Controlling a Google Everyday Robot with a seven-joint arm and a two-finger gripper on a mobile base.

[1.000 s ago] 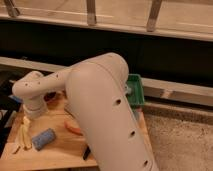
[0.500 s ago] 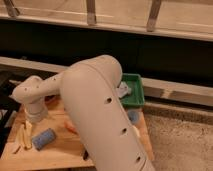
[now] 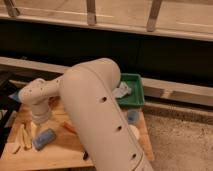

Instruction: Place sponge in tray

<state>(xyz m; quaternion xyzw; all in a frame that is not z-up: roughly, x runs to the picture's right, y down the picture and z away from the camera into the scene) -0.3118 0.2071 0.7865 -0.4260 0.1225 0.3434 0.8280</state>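
The blue sponge lies on the wooden table at the front left. The green tray stands at the table's back right and holds a pale grey object. My big white arm fills the middle of the view and bends left. Its end with the gripper hangs just above the table, a little behind and above the sponge, not touching it. The arm hides part of the table and the tray's left side.
Yellow strips lie left of the sponge. An orange-red item lies to its right. A blue round item and a white one sit near the table's right edge. A dark wall and railing run behind.
The arm has swung a little to the left and its end has sunk slightly toward the sponge. The sponge and tray have not moved.
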